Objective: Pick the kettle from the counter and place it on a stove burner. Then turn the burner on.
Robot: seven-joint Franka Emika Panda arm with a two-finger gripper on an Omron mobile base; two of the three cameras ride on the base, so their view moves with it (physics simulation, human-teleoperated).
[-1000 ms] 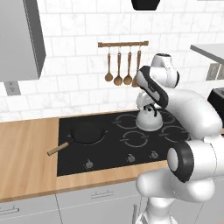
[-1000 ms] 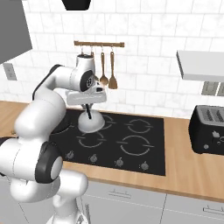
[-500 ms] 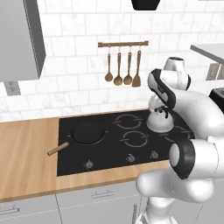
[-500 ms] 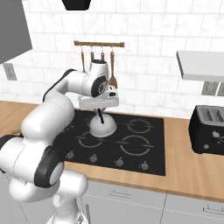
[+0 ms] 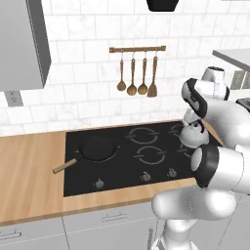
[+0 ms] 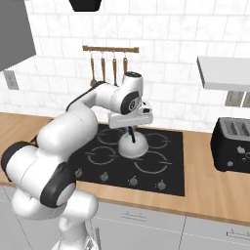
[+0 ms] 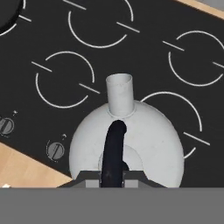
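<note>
— One kettle (image 6: pixel 134 145), is it off the counter (image 6: pixel 205 176)?

— Yes. It hangs over the black cooktop (image 6: pixel 161 168), above the ringed burners on the toaster side; whether its base touches the glass cannot be told.

— And the gripper (image 6: pixel 131 130)?

— Closed on the kettle's black arched handle (image 7: pixel 113 148). In the hand view the two fingertips clamp it from either side, the spout (image 7: pixel 119 94) pointing away from the camera.

— Anything else on the cooktop?

— A black frying pan (image 5: pixel 96 148) with a wooden handle sits on the far-side burner, well apart. A row of knobs (image 6: pixel 132 181) runs along the front edge. A toaster (image 6: pixel 233 145) stands on the counter beside the cooktop.
</note>
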